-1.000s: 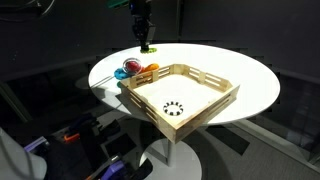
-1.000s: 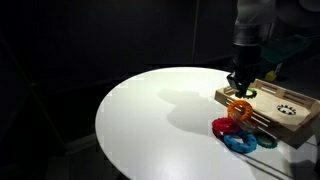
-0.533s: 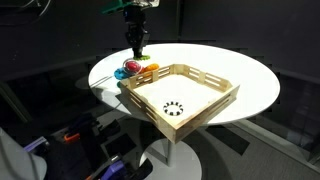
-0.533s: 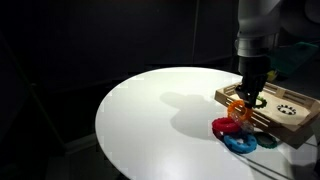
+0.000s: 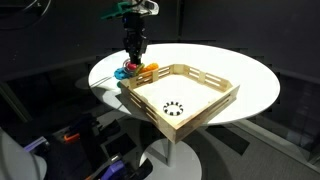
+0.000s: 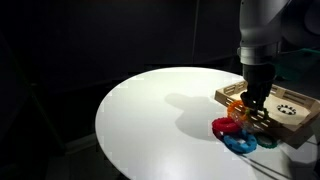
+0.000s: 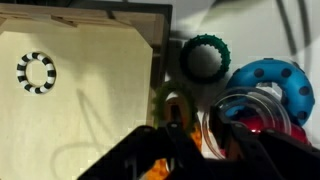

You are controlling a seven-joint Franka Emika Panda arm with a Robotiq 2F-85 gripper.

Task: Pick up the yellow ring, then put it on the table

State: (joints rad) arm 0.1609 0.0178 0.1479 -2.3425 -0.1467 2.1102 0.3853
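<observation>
Our gripper [image 6: 245, 108], jaws parted and empty, hangs over the yellow ring [image 7: 162, 103] just beside the wooden tray [image 5: 208, 108] at the edge of the table [image 6: 150, 110]; we judge ourselves mid-release, needing to open wider and rise away

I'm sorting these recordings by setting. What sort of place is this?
Probably a lab or test room: a round white table lit in an otherwise dark space, a wooden tray with plastic rings beside it, and what looks like equipment on the floor.
</observation>
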